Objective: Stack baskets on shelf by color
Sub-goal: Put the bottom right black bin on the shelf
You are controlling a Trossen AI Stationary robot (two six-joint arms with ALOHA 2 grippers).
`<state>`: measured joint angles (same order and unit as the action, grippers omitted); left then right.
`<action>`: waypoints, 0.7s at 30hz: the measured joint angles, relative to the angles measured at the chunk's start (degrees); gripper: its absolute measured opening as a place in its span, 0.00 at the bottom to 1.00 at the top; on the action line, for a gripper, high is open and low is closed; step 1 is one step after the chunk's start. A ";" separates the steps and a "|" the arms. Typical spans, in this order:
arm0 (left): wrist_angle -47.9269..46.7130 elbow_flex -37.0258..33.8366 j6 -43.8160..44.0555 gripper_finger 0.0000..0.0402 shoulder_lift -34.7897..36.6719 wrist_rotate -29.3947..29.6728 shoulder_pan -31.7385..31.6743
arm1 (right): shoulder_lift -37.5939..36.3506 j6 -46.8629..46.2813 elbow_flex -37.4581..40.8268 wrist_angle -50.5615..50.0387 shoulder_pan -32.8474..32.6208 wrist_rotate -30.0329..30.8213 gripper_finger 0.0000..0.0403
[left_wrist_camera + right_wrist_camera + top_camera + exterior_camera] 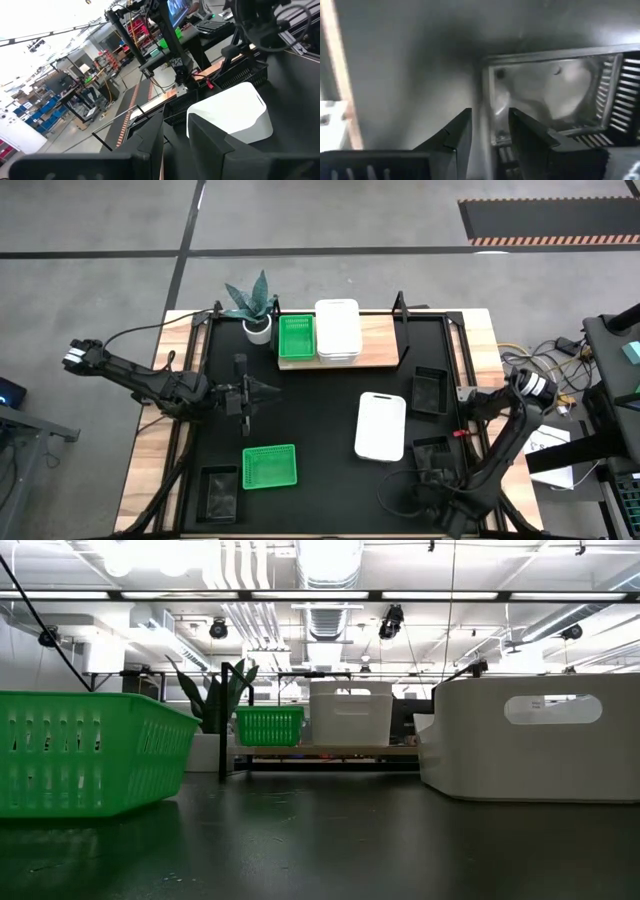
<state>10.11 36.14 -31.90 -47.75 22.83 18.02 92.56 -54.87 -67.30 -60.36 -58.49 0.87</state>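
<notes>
High view: you had the light-brown wooden shelf [380, 352] with black end posts at the far edge of the black counter [320, 410], carrying a bright green slotted plastic basket [295, 338] and, beside it, a white plastic basket [337, 330]. Loose on the counter were a second green basket [270, 467], a second white basket [381, 426], and black baskets near the right edge [429, 389] and at the near left corner [218, 490]. Your left gripper [262, 391] hovered mid-counter, between shelf and loose green basket, holding nothing. Your right gripper [430, 475] sat low at a black basket [432, 452].

Low view: green and white baskets stood on the shelf; no gripper showed here.

Left wrist view: your left fingers [150, 140] stood slightly parted and empty, facing the loose white basket.

Right wrist view: your right fingers [457, 135] were narrowly parted, straddling the black basket's rim, seemingly not yet clamped.

Step in hand: probably grasping a black basket.

Next move: close firmly on the rim, lift clear, carry it to the shelf's bare right end.
</notes>
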 joint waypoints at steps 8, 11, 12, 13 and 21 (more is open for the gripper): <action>0.04 0.00 0.00 0.19 0.00 0.00 0.00 | 0.56 1.14 5.68 8.44 0.02 0.13 0.19; 0.04 0.00 0.06 0.19 0.00 0.00 0.00 | 0.32 1.51 5.88 9.16 0.28 -2.76 0.09; 0.05 0.00 0.10 0.19 0.00 0.00 0.00 | 0.10 1.50 5.67 8.91 0.49 -3.95 0.06; 0.06 0.00 0.25 0.19 0.00 0.00 0.00 | -0.15 1.39 5.20 8.56 0.74 -4.70 0.04; 0.26 0.00 1.99 0.19 -0.28 -0.02 0.00 | -2.34 -2.21 -2.47 3.33 1.93 -6.67 0.02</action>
<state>10.37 36.14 -29.91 -48.03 22.81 18.02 90.22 -57.08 -69.78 -57.02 -56.56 -5.80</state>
